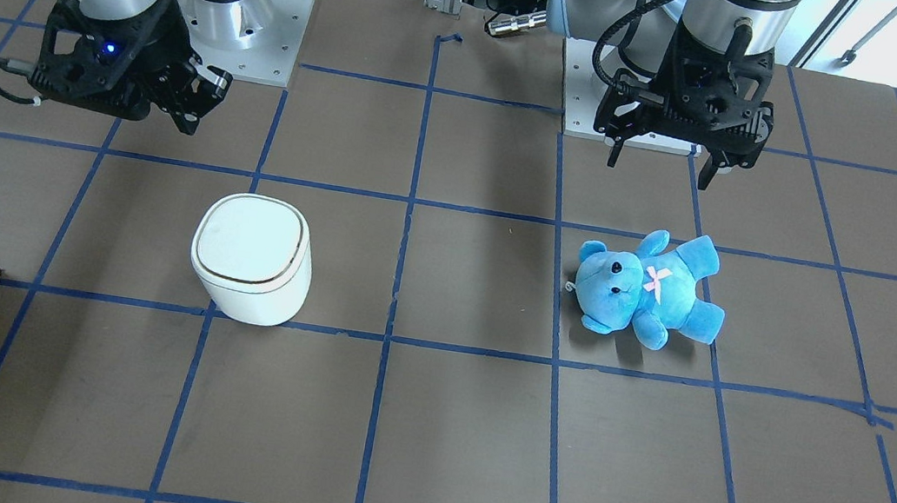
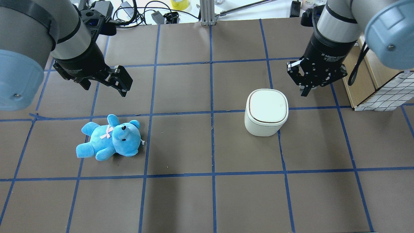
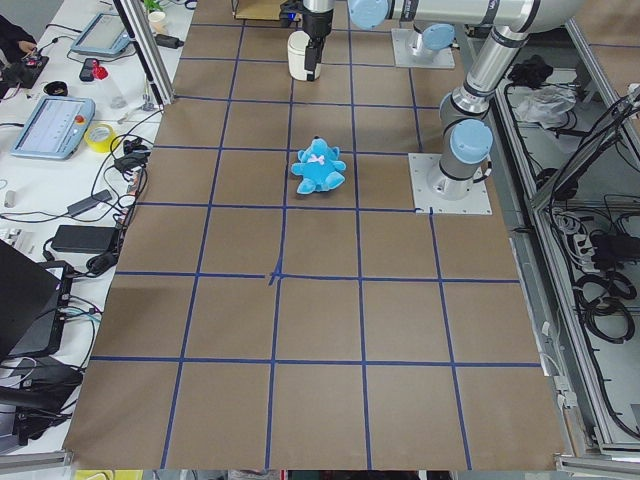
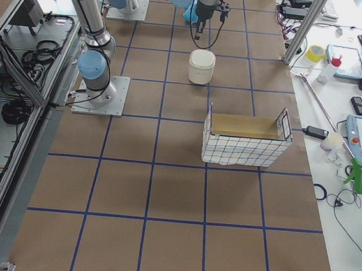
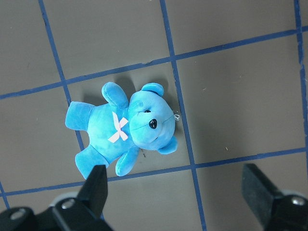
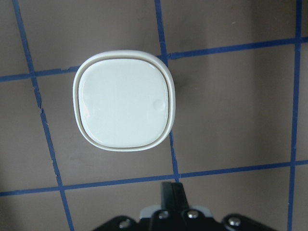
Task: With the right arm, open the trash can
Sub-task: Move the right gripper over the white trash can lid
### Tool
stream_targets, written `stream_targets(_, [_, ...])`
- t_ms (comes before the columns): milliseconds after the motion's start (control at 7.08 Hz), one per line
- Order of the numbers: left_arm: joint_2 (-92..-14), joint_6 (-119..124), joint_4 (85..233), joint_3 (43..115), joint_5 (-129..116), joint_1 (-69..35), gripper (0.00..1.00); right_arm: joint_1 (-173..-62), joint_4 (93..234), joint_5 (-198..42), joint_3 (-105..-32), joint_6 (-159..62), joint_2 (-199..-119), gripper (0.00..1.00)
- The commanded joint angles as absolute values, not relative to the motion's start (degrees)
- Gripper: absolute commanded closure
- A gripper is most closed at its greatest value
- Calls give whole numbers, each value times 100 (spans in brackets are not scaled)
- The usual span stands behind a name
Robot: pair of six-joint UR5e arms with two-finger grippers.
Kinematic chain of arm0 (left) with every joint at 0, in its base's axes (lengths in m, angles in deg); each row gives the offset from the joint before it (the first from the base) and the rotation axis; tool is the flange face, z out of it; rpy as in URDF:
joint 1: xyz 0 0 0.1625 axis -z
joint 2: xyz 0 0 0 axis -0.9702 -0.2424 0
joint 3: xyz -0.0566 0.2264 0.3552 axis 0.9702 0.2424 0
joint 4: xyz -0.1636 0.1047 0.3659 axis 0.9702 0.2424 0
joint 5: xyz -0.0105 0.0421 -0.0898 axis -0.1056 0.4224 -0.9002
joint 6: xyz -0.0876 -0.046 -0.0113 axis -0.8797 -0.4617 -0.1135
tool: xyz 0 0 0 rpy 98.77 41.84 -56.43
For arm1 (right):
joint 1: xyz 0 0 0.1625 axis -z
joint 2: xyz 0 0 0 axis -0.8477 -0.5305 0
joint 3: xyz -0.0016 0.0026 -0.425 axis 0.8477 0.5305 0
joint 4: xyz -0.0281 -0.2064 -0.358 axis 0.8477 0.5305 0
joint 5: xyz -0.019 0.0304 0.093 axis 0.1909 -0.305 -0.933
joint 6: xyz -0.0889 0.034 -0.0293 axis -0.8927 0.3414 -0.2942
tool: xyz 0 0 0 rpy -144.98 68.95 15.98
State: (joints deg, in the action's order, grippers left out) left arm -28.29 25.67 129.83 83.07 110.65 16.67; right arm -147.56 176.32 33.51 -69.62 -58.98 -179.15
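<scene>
The white trash can [image 1: 250, 269] stands upright on the brown table with its flat lid closed; it also shows in the overhead view [image 2: 266, 111] and in the right wrist view [image 6: 124, 111]. My right gripper [image 1: 191, 119] is shut and empty. It hangs in the air on the robot's side of the can, apart from it, as the overhead view [image 2: 306, 92] also shows. In the right wrist view its fingers [image 6: 173, 192] are pressed together just below the can. My left gripper [image 1: 660, 167] is open and empty above the blue plush bear [image 1: 649, 289].
The bear [image 2: 110, 142] lies on its back on my left half of the table, seen in the left wrist view [image 5: 125, 130]. A wire basket [image 2: 381, 94] lined with cardboard stands at the table edge beyond my right arm. Blue tape lines grid the table.
</scene>
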Motion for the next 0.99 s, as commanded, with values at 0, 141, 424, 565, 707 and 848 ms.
stream_targets(0, [-2829,2567,12983,8308,11065,1667,0,-14761,18626,3347,-7505,-5879,-17704,100])
stream_targets(141, [-2829,2567,12983,8308,11065,1667,0,-14761,18805,3347,-7638,-5870,-17625,100])
stream_targets(424, [-2829,2567,12983,8308,11065,1667,0,-14770,18807,3338,-7666,-5888,-17511,100])
stream_targets(565, [-2829,2567,12983,8308,11065,1667,0,-14770,18816,3347,-7666,-5888,-17458,100])
stream_targets(707, [-2829,2567,12983,8308,11065,1667,0,-14770,18824,3347,-7666,-5888,-17397,100])
stream_targets(848, [-2829,2567,12983,8308,11065,1667,0,-14770,18885,3347,-7666,-5923,-17387,100])
